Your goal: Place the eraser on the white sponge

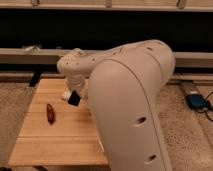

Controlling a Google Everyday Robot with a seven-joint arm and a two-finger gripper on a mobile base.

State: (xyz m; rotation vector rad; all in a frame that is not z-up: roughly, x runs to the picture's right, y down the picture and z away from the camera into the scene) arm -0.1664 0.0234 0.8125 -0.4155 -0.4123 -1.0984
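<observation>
My gripper (pixel 75 94) hangs at the end of the big white arm, over the far middle of the wooden table (pixel 45 142). It is shut on the eraser (pixel 74 99), a small black block held well above the wood. A small white lump (pixel 66 95) lies on the table right beside the eraser's left side; it looks like the white sponge, mostly hidden by the arm.
A dark red pod-shaped thing (pixel 50 114) lies on the left part of the table. My white arm (pixel 132 100) covers the table's right half. A low ledge (pixel 30 55) and dark wall run behind. A blue object (pixel 196 101) lies on the floor at the right.
</observation>
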